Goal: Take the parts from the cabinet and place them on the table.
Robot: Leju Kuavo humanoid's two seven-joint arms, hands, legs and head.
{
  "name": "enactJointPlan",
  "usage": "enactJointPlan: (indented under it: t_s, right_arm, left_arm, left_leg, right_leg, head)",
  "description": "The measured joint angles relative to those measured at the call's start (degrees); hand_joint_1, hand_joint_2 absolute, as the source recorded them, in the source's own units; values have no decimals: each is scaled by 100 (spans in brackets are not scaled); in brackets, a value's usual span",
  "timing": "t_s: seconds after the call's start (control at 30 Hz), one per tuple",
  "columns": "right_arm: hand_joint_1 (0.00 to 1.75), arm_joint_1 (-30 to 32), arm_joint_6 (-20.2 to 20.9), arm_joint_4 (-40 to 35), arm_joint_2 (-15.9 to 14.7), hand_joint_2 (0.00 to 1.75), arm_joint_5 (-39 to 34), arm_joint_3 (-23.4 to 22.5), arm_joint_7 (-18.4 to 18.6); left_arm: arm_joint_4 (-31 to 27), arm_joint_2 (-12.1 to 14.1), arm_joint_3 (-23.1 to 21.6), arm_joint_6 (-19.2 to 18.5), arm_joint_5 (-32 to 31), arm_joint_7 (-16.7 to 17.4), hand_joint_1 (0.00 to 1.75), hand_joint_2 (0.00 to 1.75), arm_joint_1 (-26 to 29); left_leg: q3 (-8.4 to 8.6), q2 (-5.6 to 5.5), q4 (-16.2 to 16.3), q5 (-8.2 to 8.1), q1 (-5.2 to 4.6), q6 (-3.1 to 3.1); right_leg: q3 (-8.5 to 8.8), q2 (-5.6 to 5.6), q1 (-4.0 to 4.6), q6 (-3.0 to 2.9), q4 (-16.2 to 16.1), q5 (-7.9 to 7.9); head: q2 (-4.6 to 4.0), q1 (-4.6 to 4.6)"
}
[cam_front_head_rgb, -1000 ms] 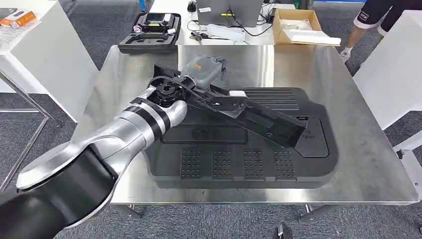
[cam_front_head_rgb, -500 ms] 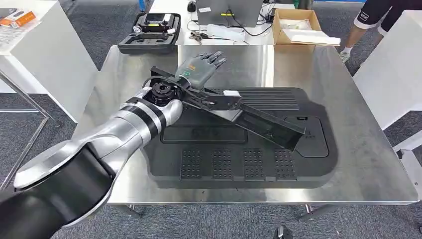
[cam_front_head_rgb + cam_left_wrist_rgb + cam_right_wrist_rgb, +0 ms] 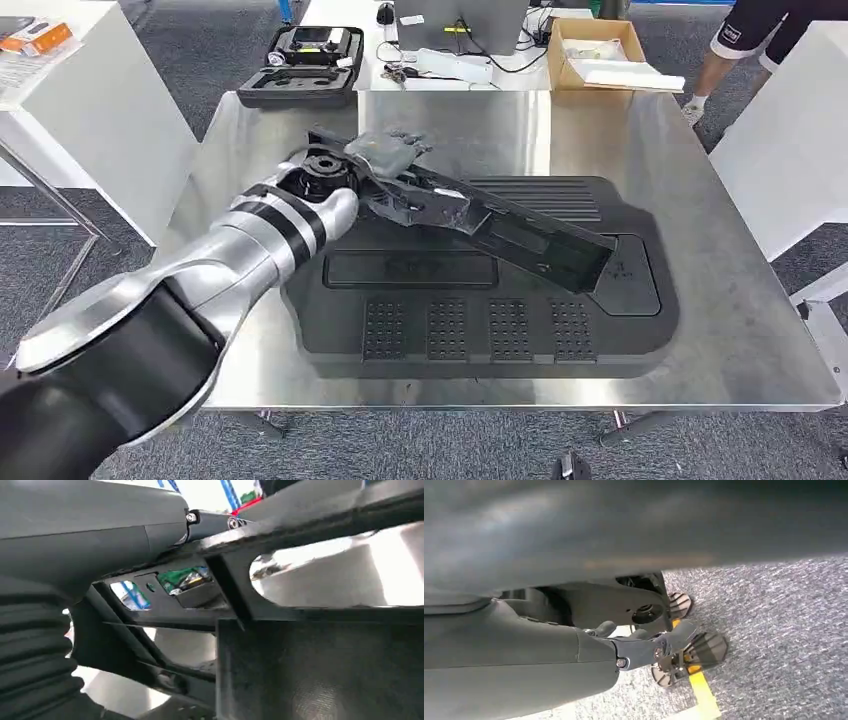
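Note:
A long black framed part [image 3: 520,235] lies slanted across a big black moulded panel [image 3: 480,320] on the steel table [image 3: 730,300]. My left hand [image 3: 385,150] lies flat over the part's far left end, its fingers stretched out and not wrapped round it. In the left wrist view the grey thumb [image 3: 100,525] runs just above the part's black frame [image 3: 310,670]. My right hand [image 3: 574,655] hangs over the grey carpet and holds nothing.
Beyond the steel table stand a black open case [image 3: 300,65], a cardboard box [image 3: 595,55] and cables. White tables flank it on the left [image 3: 90,110] and the right [image 3: 790,140]. A person's leg [image 3: 725,45] is at the far right.
The left hand let go of the long part, spread its fingers, then turned flat over the part's end. The part has tilted on the panel.

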Motion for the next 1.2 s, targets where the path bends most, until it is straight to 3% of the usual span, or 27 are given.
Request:
enactJointPlan:
  t_s: [0.27,0.6,1.0,1.2]
  right_arm:
    - [0,0,48,2,-66,0,-17,-44,-11]
    - [0,12,72,2,-127,0,-70,-74,-50]
    - [0,66,44,7,-201,0,-188,-216,-131]
    - [0,68,44,7,-230,0,-223,-262,-175]
  left_arm:
    - [26,7,-4,-699,-44,168,0,175,-144]
    - [37,5,-9,-1005,-111,149,0,175,-168]
    - [13,-68,-13,-644,-247,39,0,175,-387]
    - [-28,-144,-35,-723,-288,-4,0,175,-474]
  left_leg:
    - [11,-1,0,-1,0,1]
    - [28,-2,0,-1,0,2]
    - [28,-1,0,-5,-6,6]
    - [29,-1,0,-5,-8,7]
  right_leg:
    - [11,-1,0,0,-1,0]
    - [27,-1,0,0,-1,0]
    - [26,0,-4,2,-2,-2]
    - [26,0,-7,2,-2,-2]
  head:
    - [0,0]
    - [0,0]
    - [0,-2]
    - [0,0]
